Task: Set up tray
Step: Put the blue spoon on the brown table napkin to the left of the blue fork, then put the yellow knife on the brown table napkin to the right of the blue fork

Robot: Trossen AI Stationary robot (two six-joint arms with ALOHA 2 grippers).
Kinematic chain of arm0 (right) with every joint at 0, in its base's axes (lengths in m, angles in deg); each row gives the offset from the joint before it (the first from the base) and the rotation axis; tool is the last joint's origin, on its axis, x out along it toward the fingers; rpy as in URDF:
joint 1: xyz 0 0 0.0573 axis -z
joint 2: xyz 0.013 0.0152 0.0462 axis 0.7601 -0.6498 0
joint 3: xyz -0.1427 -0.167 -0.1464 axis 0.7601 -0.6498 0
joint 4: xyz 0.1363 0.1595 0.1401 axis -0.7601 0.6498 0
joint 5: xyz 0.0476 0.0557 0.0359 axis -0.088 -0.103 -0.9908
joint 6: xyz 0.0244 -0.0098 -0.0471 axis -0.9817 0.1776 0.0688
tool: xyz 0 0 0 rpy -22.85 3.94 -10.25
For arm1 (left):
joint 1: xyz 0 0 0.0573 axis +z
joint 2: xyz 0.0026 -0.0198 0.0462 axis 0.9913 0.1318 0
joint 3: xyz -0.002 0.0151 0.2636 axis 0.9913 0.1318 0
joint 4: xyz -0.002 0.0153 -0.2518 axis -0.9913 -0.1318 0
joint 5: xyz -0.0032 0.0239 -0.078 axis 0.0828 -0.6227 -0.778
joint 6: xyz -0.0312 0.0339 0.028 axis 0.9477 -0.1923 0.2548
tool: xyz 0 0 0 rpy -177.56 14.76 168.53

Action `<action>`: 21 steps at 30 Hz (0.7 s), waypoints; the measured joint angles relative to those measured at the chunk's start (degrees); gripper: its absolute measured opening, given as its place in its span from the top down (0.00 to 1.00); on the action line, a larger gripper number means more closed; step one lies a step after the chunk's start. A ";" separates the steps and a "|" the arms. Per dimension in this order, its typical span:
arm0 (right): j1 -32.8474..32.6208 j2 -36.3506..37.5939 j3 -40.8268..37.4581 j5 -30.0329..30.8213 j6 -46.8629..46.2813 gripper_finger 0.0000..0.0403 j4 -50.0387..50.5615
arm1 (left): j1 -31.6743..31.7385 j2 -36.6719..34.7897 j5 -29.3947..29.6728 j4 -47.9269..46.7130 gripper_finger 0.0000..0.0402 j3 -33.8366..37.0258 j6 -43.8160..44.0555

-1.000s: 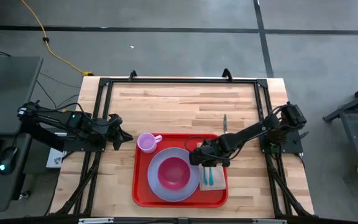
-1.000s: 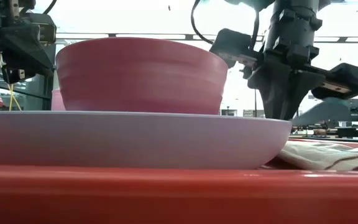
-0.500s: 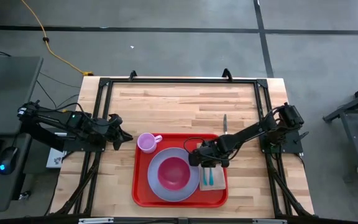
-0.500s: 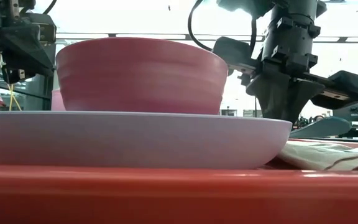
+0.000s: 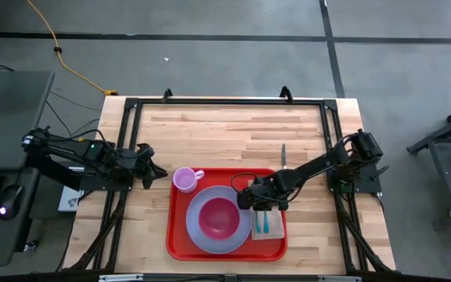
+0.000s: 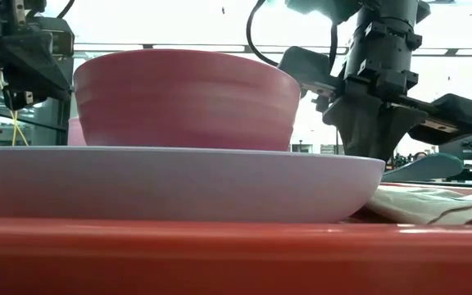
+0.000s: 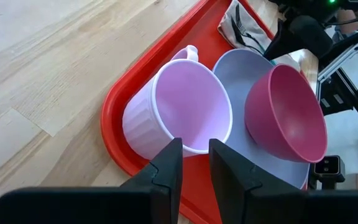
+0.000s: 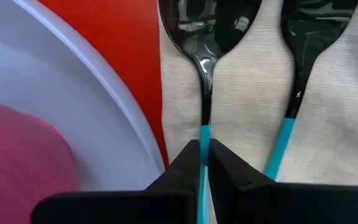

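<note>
The red tray [image 5: 177,235] lies at the table's near middle. It carries a lavender plate [image 5: 198,235] with a pink bowl [image 5: 219,219], a pale pink cup [image 5: 185,179] at its far left corner, and a tan napkin [image 5: 276,229] at its right side. A teal-handled spoon [image 8: 207,37] and a second teal-handled utensil [image 8: 303,37] lie on the napkin. My right gripper [image 5: 258,205] is over the napkin's far end, shut on the spoon. My left gripper [image 5: 161,175] waits left of the cup, fingers slightly apart. My right gripper pinches the spoon's handle [image 8: 204,132], where the black neck turns teal, between its two fingers [image 8: 188,163]. The fingers come from above and lie along the handle. The spoon's bowl [image 8: 205,25] rests on the napkin, and the teal handle end [image 6: 424,168] shows just above the cloth.
A knife [image 5: 283,154] lies on the bare wood beyond the tray's far right corner. The black frame [image 5: 225,103] runs round the table's far and side edges. Open wood stretches across the far half of the table.
My right gripper has come down a little toward the napkin, still shut on the spoon. The spoon's teal handle end has dropped from a raised tilt to nearly level, close over the cloth. The left arm has kept still.
</note>
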 joint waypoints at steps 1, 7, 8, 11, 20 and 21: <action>0.00 0.00 0.00 -0.03 -0.01 0.98 -0.12 | 0.00 -0.01 0.00 0.00 0.72 0.00 0.00; 0.29 0.00 0.00 0.00 -0.04 0.89 -0.12 | 0.01 0.00 -0.01 -0.02 0.72 0.00 -0.01; 0.38 0.01 0.00 -0.09 -0.03 0.88 -0.12 | 0.01 0.00 0.00 -0.02 0.72 0.00 -0.02; 0.53 0.02 0.00 -0.21 0.03 0.85 -0.10 | 0.00 0.01 -0.01 -0.02 0.72 0.00 -0.02; 1.46 0.45 0.00 -3.37 1.03 0.84 -0.15 | 0.01 0.00 0.00 -0.04 0.72 0.02 -0.04; 1.56 0.71 0.00 -3.52 1.24 0.85 -0.15 | 0.01 0.00 -0.01 -0.08 0.72 0.00 -0.05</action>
